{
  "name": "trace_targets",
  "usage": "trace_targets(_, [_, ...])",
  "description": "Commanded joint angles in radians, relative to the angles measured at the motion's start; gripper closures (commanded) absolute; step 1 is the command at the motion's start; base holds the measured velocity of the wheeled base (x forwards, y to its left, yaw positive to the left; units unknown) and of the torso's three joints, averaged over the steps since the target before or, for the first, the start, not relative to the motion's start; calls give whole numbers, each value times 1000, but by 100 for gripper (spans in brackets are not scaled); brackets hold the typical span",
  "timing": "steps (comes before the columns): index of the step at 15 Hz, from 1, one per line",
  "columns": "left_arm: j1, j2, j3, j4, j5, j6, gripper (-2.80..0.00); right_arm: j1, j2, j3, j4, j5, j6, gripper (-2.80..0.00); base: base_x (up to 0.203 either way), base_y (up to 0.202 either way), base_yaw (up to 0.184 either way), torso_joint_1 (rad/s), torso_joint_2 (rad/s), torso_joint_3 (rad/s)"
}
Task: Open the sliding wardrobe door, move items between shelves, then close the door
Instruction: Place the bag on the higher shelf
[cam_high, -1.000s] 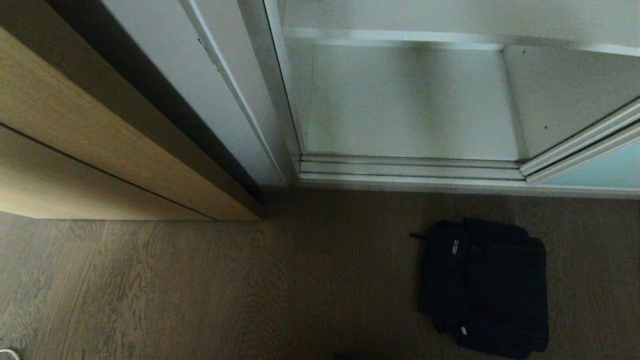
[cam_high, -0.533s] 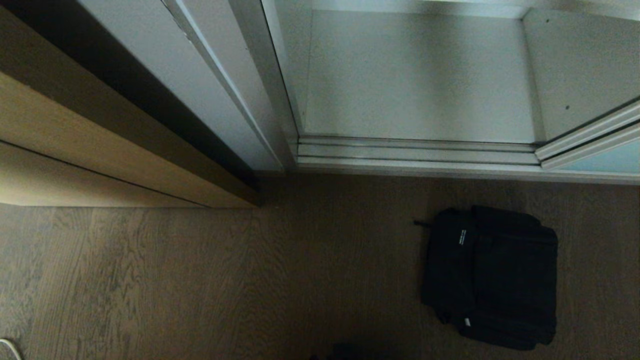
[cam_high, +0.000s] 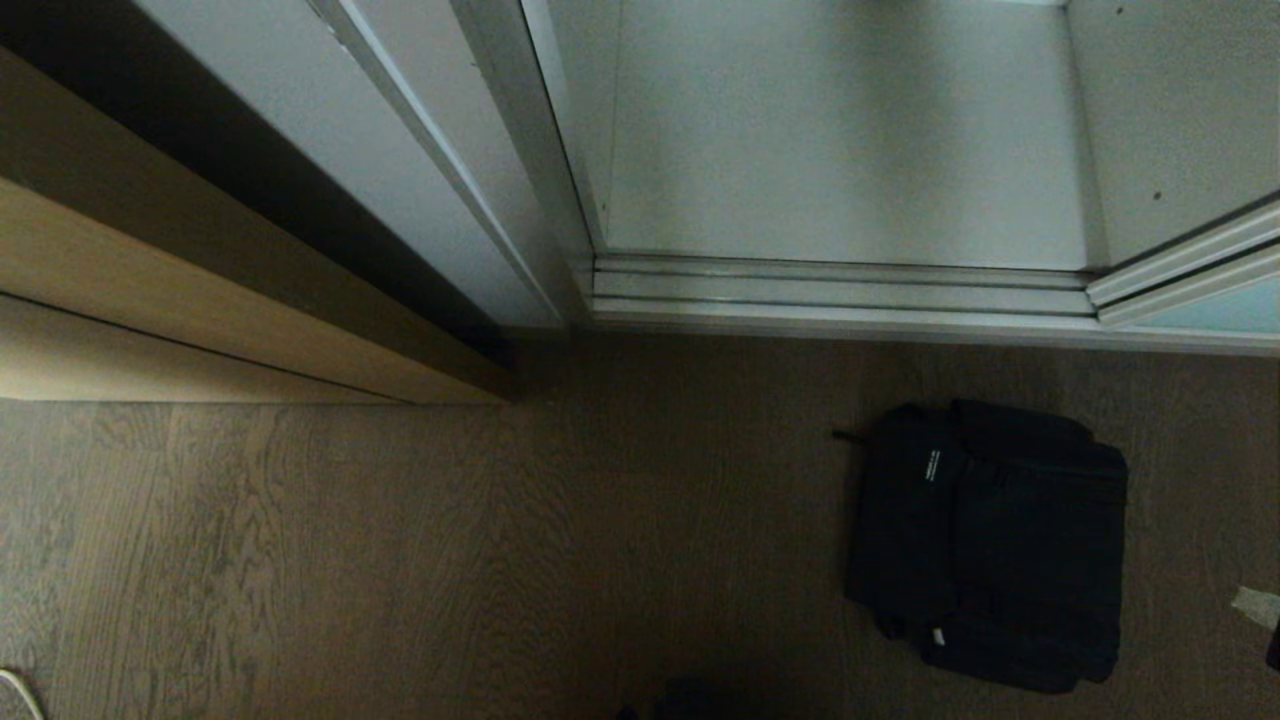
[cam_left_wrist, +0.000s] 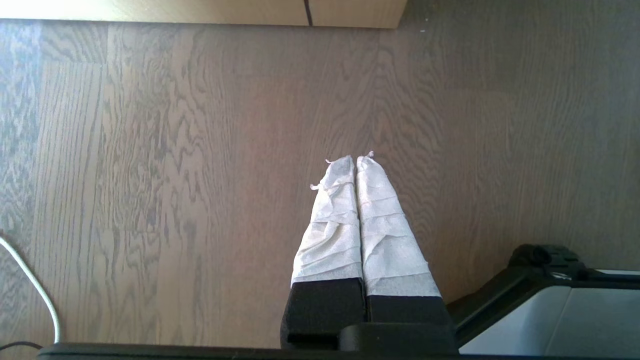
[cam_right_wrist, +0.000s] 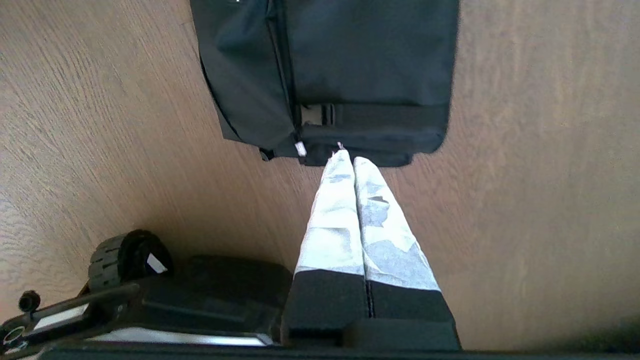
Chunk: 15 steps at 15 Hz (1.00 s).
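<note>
Black fabric bag (cam_right_wrist: 325, 75) lies flat on the wood-grain floor (cam_high: 400, 560), outside the wardrobe, in front of the open compartment and well short of its silver bottom track (cam_high: 840, 295). Sliding wardrobe door (cam_high: 1200, 310) is pushed aside; only its turquoise corner and frame show at the head view's right edge. Bottom shelf (cam_high: 840, 150) is bare white board where visible.

Right gripper (cam_right_wrist: 348, 159): cloth-wrapped fingers pressed together, holding nothing. Their tips hang just short of the bag's near edge, seemingly above it and not touching. Beyond the tips run a buckle and webbing strap (cam_right_wrist: 360, 114); a zip seam (cam_right_wrist: 280, 60) runs away from the fingers to one side. In the head view only a pale scrap of this gripper shows at the right edge.

Left gripper (cam_left_wrist: 356, 165): fingers closed against each other, empty, parked over bare floor, well apart from the bag.

Handling judgement: soft, slack, likely light if empty. It will sag and fold once lifted rather than hold its shape, and the smooth cloth may slip from a shallow pinch. Best hold looks like the webbing strap or a bunched fold at the near edge, not the flat panel. Fingers must spread first. Handles cannot be made out here.
</note>
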Motion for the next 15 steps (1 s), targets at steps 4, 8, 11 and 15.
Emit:
trace_targets(4, [0, 1, 0, -1, 1, 0, 0, 13, 463, 54, -362, 2, 4, 0, 0, 0, 0, 0, 0, 0])
trace_targets(8, [0, 1, 0, -1, 1, 0, 0, 12, 824, 132, -948, 2, -20, 0, 0, 0, 0, 0, 0, 0])
trace_targets(11, [0, 1, 0, -1, 1, -1, 0, 11, 1038, 154, -1198, 3, -58, 0, 0, 0, 0, 0, 0, 0])
trace_targets(15, [0, 1, 0, -1, 1, 0, 0, -3, 1207, 85, -1275, 6, -164, 0, 0, 0, 0, 0, 0, 0])
